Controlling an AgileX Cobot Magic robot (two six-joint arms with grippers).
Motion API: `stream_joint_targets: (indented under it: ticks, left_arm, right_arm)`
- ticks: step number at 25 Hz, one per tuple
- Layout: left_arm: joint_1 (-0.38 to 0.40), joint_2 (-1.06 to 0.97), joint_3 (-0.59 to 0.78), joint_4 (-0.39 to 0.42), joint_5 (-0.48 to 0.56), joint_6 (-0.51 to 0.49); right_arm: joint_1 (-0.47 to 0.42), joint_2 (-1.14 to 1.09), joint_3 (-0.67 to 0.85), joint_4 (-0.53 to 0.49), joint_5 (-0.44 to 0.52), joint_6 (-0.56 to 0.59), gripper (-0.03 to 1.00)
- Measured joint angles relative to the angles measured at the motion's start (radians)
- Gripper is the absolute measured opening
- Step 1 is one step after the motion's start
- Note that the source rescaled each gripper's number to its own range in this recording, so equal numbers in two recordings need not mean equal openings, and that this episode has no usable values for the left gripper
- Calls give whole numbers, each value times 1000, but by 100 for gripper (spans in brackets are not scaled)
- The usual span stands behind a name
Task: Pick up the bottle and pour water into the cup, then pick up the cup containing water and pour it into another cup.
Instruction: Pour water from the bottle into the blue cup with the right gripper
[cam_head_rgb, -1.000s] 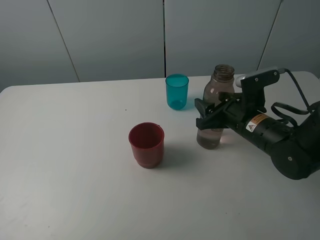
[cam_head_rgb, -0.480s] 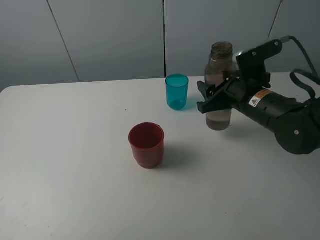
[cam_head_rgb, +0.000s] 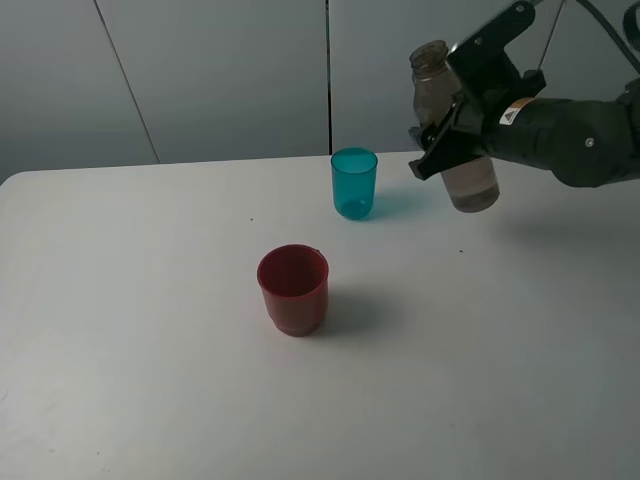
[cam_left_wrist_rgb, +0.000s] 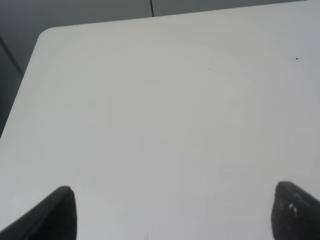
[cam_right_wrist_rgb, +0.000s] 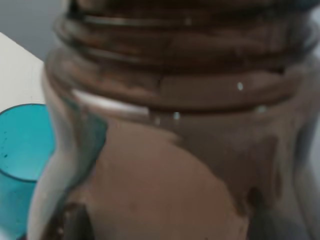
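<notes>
My right gripper (cam_head_rgb: 447, 143) is shut on the smoky-brown bottle (cam_head_rgb: 470, 180) and holds it in the air, tilted a little with its open neck toward the left, above and to the right of the teal cup (cam_head_rgb: 354, 183). The bottle fills the right wrist view (cam_right_wrist_rgb: 175, 150), and the teal cup (cam_right_wrist_rgb: 22, 150) shows beside it there. The red cup (cam_head_rgb: 293, 289) stands upright near the table's middle. In the left wrist view my left gripper (cam_left_wrist_rgb: 172, 212) is open over bare white table, with only its two dark fingertips (cam_left_wrist_rgb: 55, 212) showing.
The white table (cam_head_rgb: 150, 400) has its rounded far-left corner (cam_left_wrist_rgb: 47, 35) in the left wrist view. Grey wall panels (cam_head_rgb: 220, 80) stand behind the table. The right arm's cable runs off the upper right.
My right gripper has lifted the bottle off the table and carried it up and to the right, and it now tilts slightly. The cups have not moved.
</notes>
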Motion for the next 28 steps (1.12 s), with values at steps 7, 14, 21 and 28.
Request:
stream_joint_targets:
  ticks: [7,14,21,28]
  left_arm:
    - [0,0,0,0,0,0]
    - [0,0,0,0,0,0]
    - [0,0,0,0,0,0]
    - [0,0,0,0,0,0]
  right_arm:
    - [-13,115,-160,42,115,-213,0]
    - [-13,212,-261,84,158,-421,0]
    - [-13,280,-315,226,164,-698,0]
    - [-2,338,-357,360,135,-990,0]
